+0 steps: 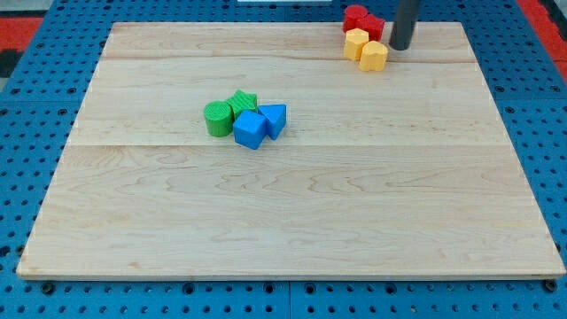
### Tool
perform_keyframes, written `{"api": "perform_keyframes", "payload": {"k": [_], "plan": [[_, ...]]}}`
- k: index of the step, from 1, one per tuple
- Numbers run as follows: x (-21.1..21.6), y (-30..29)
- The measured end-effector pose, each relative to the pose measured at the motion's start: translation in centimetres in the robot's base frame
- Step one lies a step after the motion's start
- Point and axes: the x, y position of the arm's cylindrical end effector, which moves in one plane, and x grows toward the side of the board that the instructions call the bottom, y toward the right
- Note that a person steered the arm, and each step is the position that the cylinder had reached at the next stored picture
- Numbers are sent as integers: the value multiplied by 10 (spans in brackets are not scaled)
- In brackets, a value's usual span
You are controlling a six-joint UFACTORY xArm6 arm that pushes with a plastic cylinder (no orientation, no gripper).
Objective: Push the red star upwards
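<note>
Two red blocks sit at the board's top edge, right of centre: one at the very top (356, 15) and one just below and right of it (373, 27). I cannot tell which of them is the star. Two yellow blocks touch them from below, a hexagon-like one on the left (356, 42) and a rounder one (375, 56) on the right. My tip (400, 49) rests on the board just right of this cluster, close beside the lower red block and the right yellow block. I cannot tell whether it touches them.
Left of the board's centre is a tight group: a green cylinder (217, 119), a green star (244, 103), a blue cube (251, 130) and a blue wedge-like block (275, 119). The wooden board (292, 221) lies on a blue pegboard.
</note>
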Motion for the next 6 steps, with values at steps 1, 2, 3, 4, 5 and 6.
{"api": "perform_keyframes", "payload": {"k": [1,2,3,4,5,6], "plan": [[-56,38],[-56,38],[-57,25],[-43,-4],[-12,-24],[-9,-38]]}}
